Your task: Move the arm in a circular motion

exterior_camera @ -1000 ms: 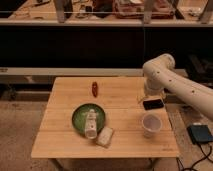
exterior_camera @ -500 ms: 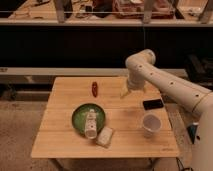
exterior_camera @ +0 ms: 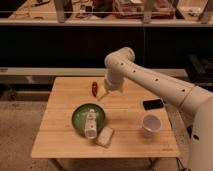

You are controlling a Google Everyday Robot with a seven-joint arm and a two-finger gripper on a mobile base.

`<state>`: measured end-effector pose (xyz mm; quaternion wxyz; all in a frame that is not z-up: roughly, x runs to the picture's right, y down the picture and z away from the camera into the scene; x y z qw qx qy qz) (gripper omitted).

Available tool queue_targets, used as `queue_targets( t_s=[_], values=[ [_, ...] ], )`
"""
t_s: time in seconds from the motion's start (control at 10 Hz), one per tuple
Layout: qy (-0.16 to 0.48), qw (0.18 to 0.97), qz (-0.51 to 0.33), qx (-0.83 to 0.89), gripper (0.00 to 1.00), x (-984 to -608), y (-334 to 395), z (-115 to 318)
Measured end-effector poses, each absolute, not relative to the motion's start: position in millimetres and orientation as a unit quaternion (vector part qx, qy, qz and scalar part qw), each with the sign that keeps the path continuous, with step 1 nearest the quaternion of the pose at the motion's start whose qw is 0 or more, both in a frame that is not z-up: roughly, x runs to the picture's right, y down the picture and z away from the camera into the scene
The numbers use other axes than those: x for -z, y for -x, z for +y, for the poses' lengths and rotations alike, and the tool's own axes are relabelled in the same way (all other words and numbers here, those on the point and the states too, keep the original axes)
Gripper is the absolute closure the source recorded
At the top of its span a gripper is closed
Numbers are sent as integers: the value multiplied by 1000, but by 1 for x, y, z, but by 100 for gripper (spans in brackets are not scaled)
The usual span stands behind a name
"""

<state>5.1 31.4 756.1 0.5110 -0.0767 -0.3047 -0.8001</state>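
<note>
Above the far middle of the worktop (exterior_camera: 60,135), the arm (exterior_camera: 150,82) reaches in from the right, its pale tool (exterior_camera: 102,93) hanging just beside a small red object (exterior_camera: 94,88). I judge the circle is mid-sweep; the next move calls for curving on at this height, clear of the green bowl (exterior_camera: 80,120) and white cup (exterior_camera: 151,123). Open room lies over the left edge.
</note>
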Motion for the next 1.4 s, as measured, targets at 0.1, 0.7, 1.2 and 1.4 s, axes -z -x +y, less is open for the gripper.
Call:
queue_targets(
  t_s=[0.1, 0.7, 1.2, 1.4],
  values=[
    [63, 491, -317, 809, 20, -735, 10, 39],
    [56, 411, -372, 830, 20, -581, 11, 115],
    [187, 502, -289, 794, 20, -559, -162, 121],
    [225, 532, -246, 778, 20, -581, -219, 115]
  ],
)
